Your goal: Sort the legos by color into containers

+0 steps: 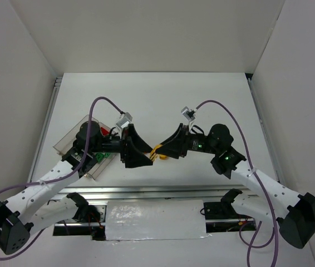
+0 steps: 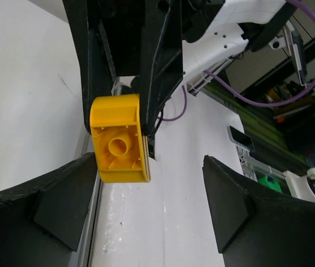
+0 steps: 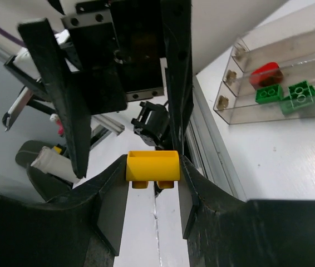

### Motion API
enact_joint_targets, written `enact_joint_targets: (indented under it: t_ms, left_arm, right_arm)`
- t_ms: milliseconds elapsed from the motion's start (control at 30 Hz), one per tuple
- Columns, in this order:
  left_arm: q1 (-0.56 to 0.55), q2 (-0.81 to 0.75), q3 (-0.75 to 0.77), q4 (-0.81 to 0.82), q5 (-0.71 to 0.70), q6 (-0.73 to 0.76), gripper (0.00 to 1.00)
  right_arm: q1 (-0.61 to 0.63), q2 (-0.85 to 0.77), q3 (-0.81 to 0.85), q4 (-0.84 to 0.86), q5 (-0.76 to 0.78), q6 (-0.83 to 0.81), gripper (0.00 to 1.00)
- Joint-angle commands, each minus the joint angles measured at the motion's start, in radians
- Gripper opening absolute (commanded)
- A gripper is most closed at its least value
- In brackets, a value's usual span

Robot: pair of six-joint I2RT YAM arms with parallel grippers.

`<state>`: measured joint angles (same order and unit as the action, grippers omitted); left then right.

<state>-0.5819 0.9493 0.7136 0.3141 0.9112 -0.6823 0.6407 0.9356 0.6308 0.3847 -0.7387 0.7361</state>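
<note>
Here, low centre in the right wrist view, the right tool point(image 3: 152, 181) is clenched on the yellow brick point(image 2: 118, 139), holding it above the bench point(image 2: 24, 83). The left tool point(image 2: 151, 164) faces it, released, its fingers point(image 2: 52, 211) spread wide with the brick close beside one. This looks like a handover: the left should centre, then close squarely on the free faces before the right lets go. Beyond, upper right, the clear tray point(image 3: 291, 47) holds a red brick point(image 3: 266, 75) and green bricks point(image 3: 291, 94).
</note>
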Motion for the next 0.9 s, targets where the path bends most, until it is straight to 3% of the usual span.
enact_joint_targets:
  t_ms: [0, 133, 200, 233, 300, 333, 400, 433, 467, 500, 533, 633, 700, 867]
  left_arm:
    - [-0.032, 0.017, 0.006, 0.091, 0.049, 0.030, 0.88]
    - [-0.064, 0.054, 0.018, 0.095, 0.051, 0.029, 0.76]
    - [-0.079, 0.074, 0.032, 0.091, 0.032, 0.035, 0.61]
    - [-0.082, 0.080, 0.038, 0.079, 0.025, 0.038, 0.46]
    - [-0.088, 0.101, 0.061, 0.069, 0.017, 0.044, 0.34]
    - [-0.088, 0.108, 0.073, 0.066, 0.014, 0.043, 0.20]
    - [-0.088, 0.120, 0.087, 0.051, -0.020, 0.056, 0.06]
    - [-0.088, 0.120, 0.096, 0.024, -0.052, 0.072, 0.00]
    - [-0.088, 0.117, 0.122, -0.066, -0.099, 0.090, 0.00]
    - [-0.085, 0.115, 0.136, -0.120, -0.157, 0.133, 0.00]
    - [-0.081, 0.117, 0.170, -0.174, -0.286, 0.148, 0.00]
    - [-0.017, 0.157, 0.231, -0.384, -0.494, 0.161, 0.00]
    - [0.066, 0.170, 0.241, -0.482, -0.573, 0.136, 0.00]
    - [0.255, 0.195, 0.247, -0.671, -1.010, -0.040, 0.00]
  right_arm:
    - [-0.004, -0.044, -0.016, 0.103, -0.042, 0.016, 0.00]
    - [-0.004, -0.060, -0.013, 0.100, -0.042, 0.016, 0.00]
    - [-0.004, -0.052, -0.006, 0.098, -0.048, 0.009, 0.00]
    - [-0.004, -0.041, -0.006, 0.100, -0.051, 0.009, 0.00]
    - [-0.004, -0.034, -0.009, 0.108, -0.051, 0.008, 0.00]
    - [-0.004, -0.026, -0.014, 0.114, -0.051, 0.008, 0.00]
    - [-0.006, -0.018, -0.019, 0.118, -0.051, 0.005, 0.12]
    - [-0.006, -0.018, -0.026, 0.112, -0.044, 0.005, 0.39]
    - [-0.009, -0.029, -0.028, 0.093, -0.016, 0.003, 0.94]
    - [-0.012, -0.040, -0.028, 0.016, 0.075, -0.006, 1.00]
    - [-0.018, -0.064, -0.022, -0.033, 0.132, -0.026, 1.00]
    - [-0.058, -0.109, -0.003, -0.238, 0.404, -0.027, 1.00]
    - [-0.096, -0.126, -0.003, -0.358, 0.589, 0.003, 1.00]
    - [-0.162, -0.167, -0.039, -0.408, 0.610, 0.037, 1.00]
